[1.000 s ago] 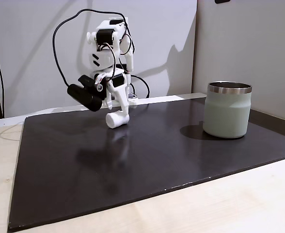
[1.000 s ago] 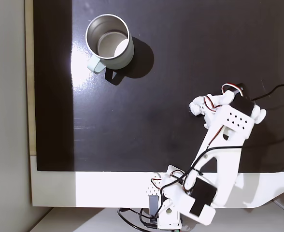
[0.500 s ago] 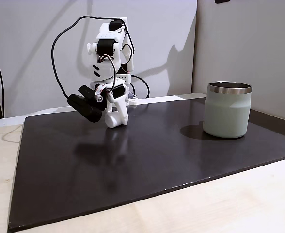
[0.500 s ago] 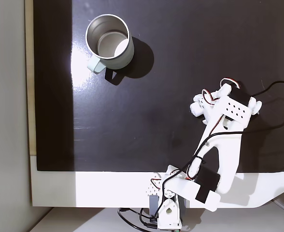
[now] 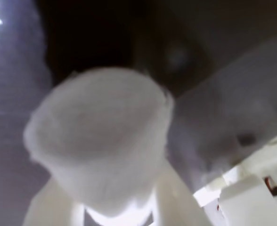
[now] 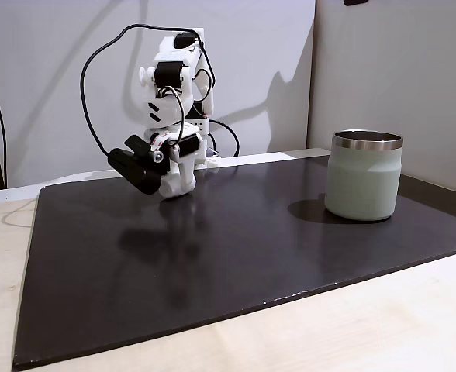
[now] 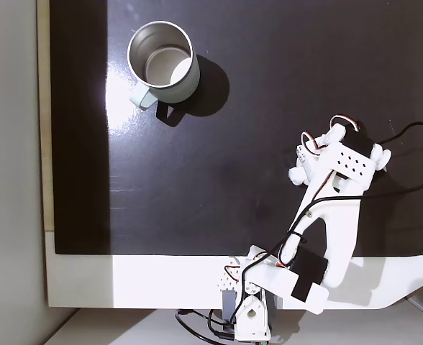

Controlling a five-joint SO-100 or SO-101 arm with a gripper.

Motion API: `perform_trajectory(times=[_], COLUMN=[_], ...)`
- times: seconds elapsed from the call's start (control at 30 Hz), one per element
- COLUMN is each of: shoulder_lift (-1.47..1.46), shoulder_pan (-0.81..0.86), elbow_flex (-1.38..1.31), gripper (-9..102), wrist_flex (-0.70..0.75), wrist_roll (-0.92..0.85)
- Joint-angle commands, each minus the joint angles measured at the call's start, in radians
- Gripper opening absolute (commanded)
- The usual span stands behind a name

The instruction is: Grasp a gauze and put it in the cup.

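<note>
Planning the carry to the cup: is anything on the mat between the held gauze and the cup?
Nothing visible. The pincer holds the gauze, and the dark mat lies bare between it and the cup, whose mouth is open.

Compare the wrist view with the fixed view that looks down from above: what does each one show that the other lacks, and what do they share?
The wrist view shows the gauze close up, a blurred white roll held between the pale fingers of the gripper. The top-down fixed view shows the cup, empty, far across the black mat, and the arm's base. Both show the dark mat and white arm parts.
</note>
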Motion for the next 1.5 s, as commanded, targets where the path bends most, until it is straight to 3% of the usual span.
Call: perform_trajectory(times=[0.0, 0.3, 0.57, 0.87, 1.07, 1.47], shoulder_lift=[0.115, 0.304, 0.423, 0.219, -0.028, -0.443], shoulder_pan=[-0.018, -0.100, -0.163, -0.333, -0.463, -0.707], elbow_flex=[-0.087, -0.344, -0.437, -0.699, -1.052, -1.721], gripper=[0, 0, 0, 0, 0, 0], wrist_flex=[0.061, 0.333, 0.345, 0.344, 0.347, 0.322], wrist_roll=[0.021, 0.126, 0.227, 0.489, 0.681, 0.828])
